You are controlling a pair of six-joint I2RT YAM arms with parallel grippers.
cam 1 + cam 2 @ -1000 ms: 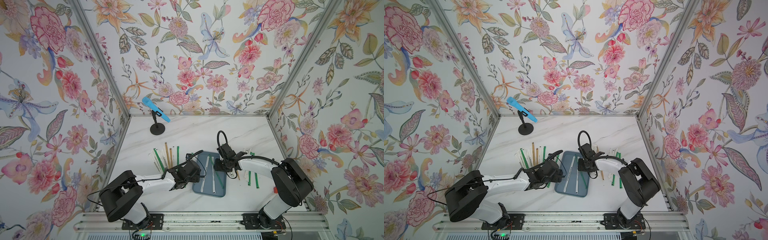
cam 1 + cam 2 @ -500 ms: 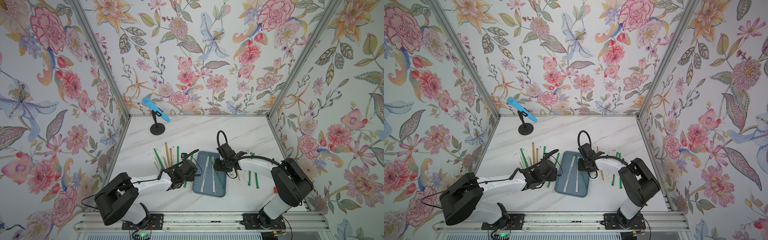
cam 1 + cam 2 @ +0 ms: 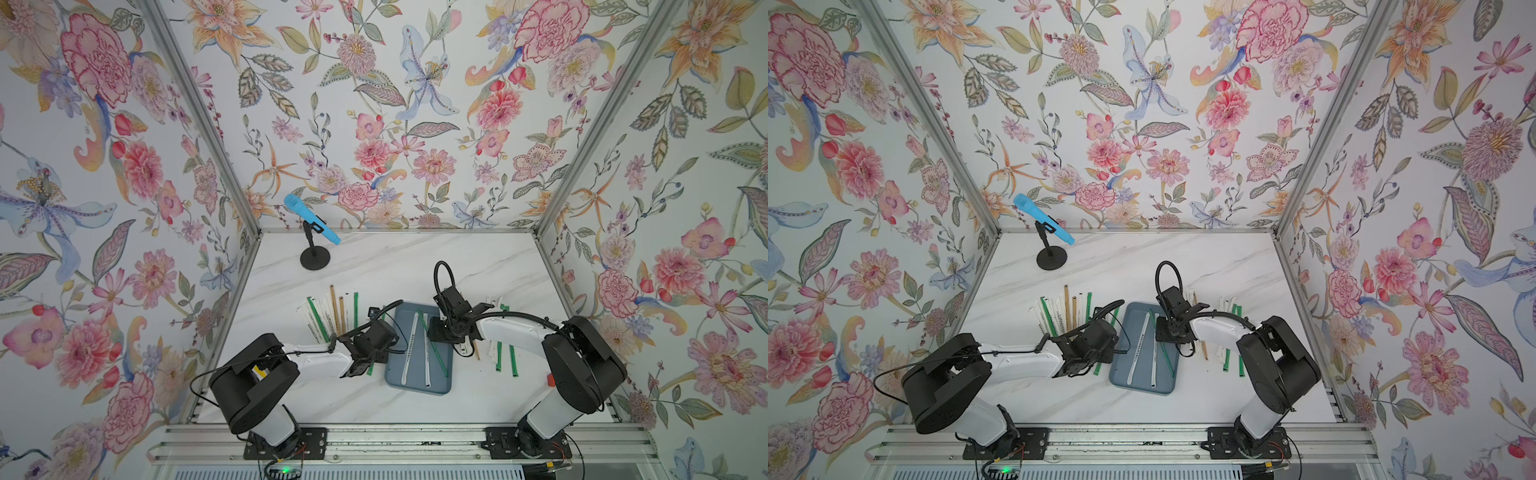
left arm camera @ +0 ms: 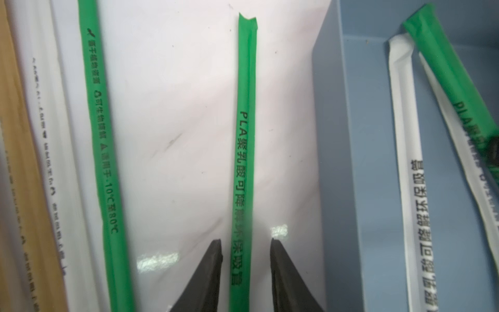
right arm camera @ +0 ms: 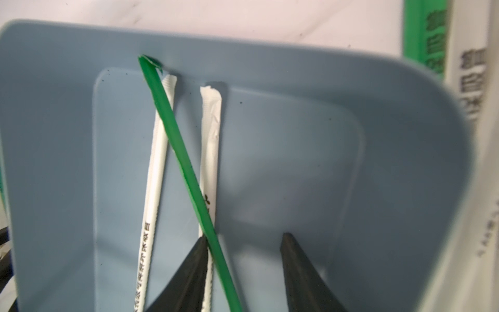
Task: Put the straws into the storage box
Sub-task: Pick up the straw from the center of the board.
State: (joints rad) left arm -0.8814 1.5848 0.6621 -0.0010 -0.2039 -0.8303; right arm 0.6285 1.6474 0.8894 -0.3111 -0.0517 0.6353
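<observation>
The storage box is a blue-grey tray in the middle of the table, seen in both top views. Two white straws lie in it, with a green straw slanted across them. My left gripper is just left of the box. Its jaws straddle a green straw on the table, with a narrow gap on each side. My right gripper stands open inside the box, and the slanted green straw runs beside one finger.
More straws lie in a row left of the box, and others lie right of it under the right arm. A blue microphone on a black stand is at the back left. A small red block sits at the right.
My left gripper's jaws have narrowed from wide open to close round the green straw on the table, and its wrist has shifted slightly. The right arm has hardly moved.
</observation>
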